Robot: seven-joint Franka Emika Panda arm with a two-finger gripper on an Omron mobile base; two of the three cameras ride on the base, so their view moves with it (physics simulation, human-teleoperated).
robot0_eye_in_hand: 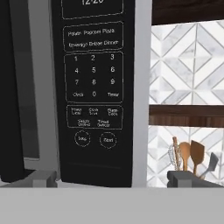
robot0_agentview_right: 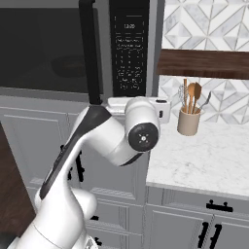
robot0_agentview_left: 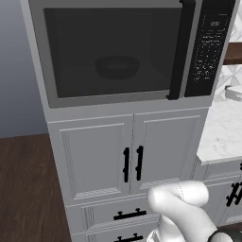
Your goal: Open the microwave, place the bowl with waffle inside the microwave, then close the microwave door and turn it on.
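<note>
I am holding the gripper (robot0_eye_in_hand: 112, 178) wide open, empty, facing the microwave's button panel (robot0_eye_in_hand: 92, 87).

In the hand view I am seeing the two dark fingertips (robot0_eye_in_hand: 43, 178) standing far apart at the bottom, touching nothing, with the round start and stop buttons just above the gap between them. The microwave (robot0_agentview_left: 123, 52) is sitting straight ahead of the gripper, and the microwave door (robot0_agentview_left: 111, 52) is lying shut to the gripper's left, its long black bar handle (robot0_agentview_left: 182, 49) just left of the panel. Through the dark window, further left of the gripper, I am making out the bowl with waffle (robot0_agentview_left: 117, 67) resting inside the cavity. To the gripper's right and lower, a beige utensil holder (robot0_agentview_right: 188, 120) with wooden spoons is standing on the marble bench (robot0_agentview_right: 204, 155) under a dark wooden shelf (robot0_agentview_right: 204, 63).
</note>
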